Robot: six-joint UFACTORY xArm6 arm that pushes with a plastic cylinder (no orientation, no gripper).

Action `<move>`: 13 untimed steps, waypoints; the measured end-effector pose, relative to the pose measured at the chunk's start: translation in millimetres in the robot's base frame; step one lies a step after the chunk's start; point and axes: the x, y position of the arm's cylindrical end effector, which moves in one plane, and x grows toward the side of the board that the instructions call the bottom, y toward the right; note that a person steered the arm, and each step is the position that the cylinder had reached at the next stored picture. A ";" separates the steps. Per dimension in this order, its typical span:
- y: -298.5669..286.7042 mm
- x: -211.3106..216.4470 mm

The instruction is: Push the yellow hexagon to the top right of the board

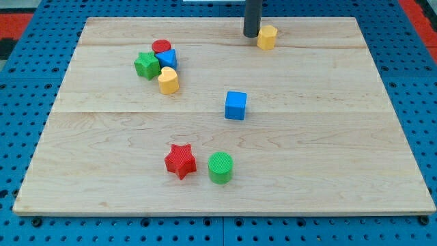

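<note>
One dark rod and no jaws: my tip point(251, 35) rests on the wooden board point(328, 171) near its top edge, just beside the yellow hexagon point(267, 37), on the block's left in the view. The hexagon sits top-centre, short of the top right corner. The push appears under way, with the rod behind its target; the next move calls for a steady shove toward the view's right. Well apart lie a blue cube point(235, 105), a red star point(180, 161), a green cylinder point(220, 167), and a cluster at upper left: red cylinder point(162, 46), blue block point(168, 59), green star point(146, 65), yellow block point(168, 80).
</note>
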 end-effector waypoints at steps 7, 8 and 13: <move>69.3 27.1; -1.6 29.1; -28.6 98.9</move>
